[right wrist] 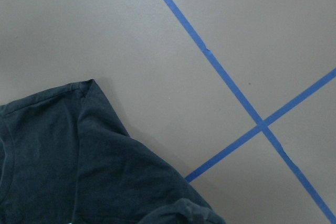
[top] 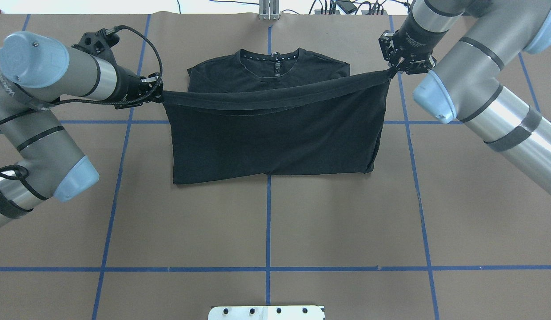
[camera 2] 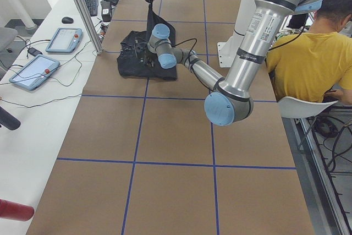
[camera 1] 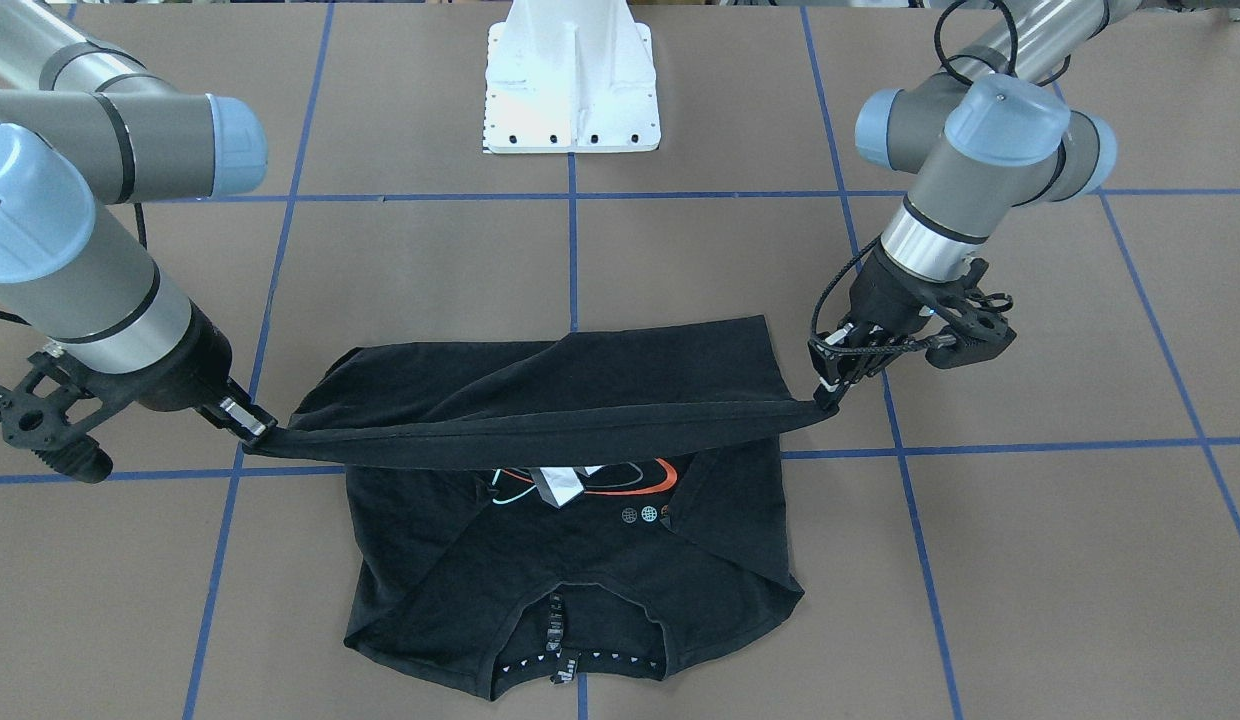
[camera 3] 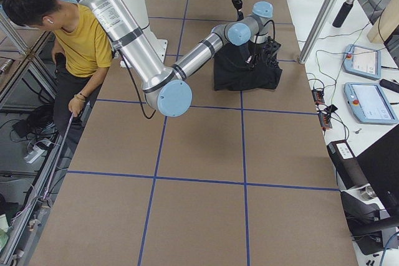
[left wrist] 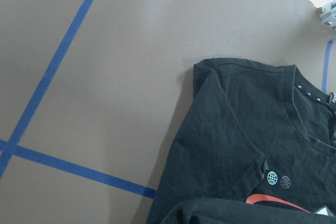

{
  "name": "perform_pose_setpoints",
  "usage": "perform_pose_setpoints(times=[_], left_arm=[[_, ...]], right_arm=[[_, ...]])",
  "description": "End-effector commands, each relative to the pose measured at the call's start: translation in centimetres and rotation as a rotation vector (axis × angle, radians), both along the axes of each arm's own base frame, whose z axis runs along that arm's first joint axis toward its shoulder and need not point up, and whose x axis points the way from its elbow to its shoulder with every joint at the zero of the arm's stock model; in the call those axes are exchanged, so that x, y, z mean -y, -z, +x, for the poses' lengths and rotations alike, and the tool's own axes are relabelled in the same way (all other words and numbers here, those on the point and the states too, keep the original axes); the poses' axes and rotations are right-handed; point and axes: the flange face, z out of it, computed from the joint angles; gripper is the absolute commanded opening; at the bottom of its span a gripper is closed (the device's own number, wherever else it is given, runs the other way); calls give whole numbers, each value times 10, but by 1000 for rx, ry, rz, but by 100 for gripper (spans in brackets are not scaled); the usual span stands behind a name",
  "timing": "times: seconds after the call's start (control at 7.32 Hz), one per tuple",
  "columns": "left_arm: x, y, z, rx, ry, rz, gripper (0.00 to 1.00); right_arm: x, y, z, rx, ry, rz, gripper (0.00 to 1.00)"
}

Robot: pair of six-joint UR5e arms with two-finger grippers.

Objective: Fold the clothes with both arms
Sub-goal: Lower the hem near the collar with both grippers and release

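The left arm [top: 49,66] and right arm [top: 480,89] reach in from opposite sides, wrists angled inward. The left gripper [top: 159,94] and right gripper [top: 393,71] each have fingers pinched on one end of the shirt [top: 275,142] hem, stretched taut between them.

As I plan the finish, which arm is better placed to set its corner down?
Likely right: the right gripper, shut on the T-shirt, is still short of its shoulders; the left gripper sits further short.
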Motion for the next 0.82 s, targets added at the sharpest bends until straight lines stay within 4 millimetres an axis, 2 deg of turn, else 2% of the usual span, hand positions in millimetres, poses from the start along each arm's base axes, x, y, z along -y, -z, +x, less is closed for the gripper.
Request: perform_pose_setpoints(times=[0.0,0.14,0.41,0.55,0.68], left_arm=[[-35,4,-33,-13,-12,4,0],[-39,6,-37,3,-22,19,0],[-30,2,-36,36,-31,52,0],[-24,-1,-35,42,-25,47,0],[-11,3,-27,44,-20,44,0]], right_arm=[[-31,8,19,-1,4,-6,0],[-33,14,23,-11,2,-20,0],[-17,-3,28,-43,27,2,0],[5,2,26,-51,26,2,0],[23,9,15,-59,25,-8,0]])
